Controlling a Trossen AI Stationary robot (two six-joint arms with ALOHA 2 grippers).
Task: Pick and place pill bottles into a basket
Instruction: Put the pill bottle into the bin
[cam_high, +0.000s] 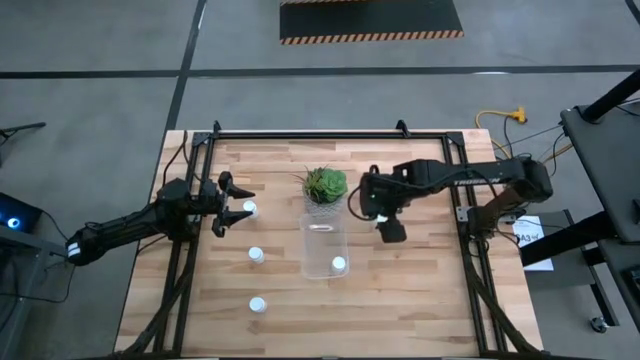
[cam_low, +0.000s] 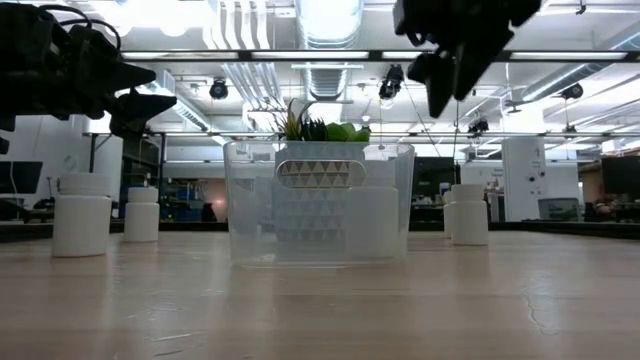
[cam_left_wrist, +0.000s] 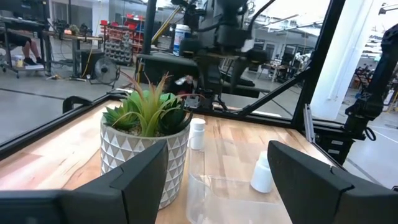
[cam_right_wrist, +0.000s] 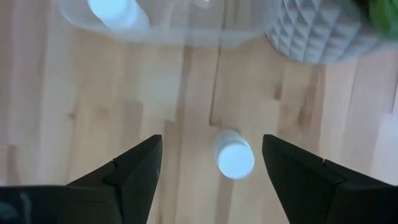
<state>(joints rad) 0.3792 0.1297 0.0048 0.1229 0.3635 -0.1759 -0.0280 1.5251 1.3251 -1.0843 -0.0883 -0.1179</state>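
Pale butcher-block table (cam_high: 400, 310) in a workshop, ceiling lights glaring in the low view. Nearest, at lower centre of the high view, one pill bottle (cam_high: 258, 304) stands alone; another (cam_high: 256, 255) sits above it. The clear basket (cam_high: 312, 262) at centre already holds one bottle (cam_high: 339, 265), with the potted plant (cam_high: 325, 185) touching its far end. These bottles look light, rigid and smooth, so I'd grip across the body, below the cap. Right gripper (cam_right_wrist: 211, 163) hangs open and empty, straddling a bottle (cam_right_wrist: 234, 159) below without touching it. At middle left, the left gripper (cam_high: 233, 205) is open beside another bottle (cam_high: 249, 209).
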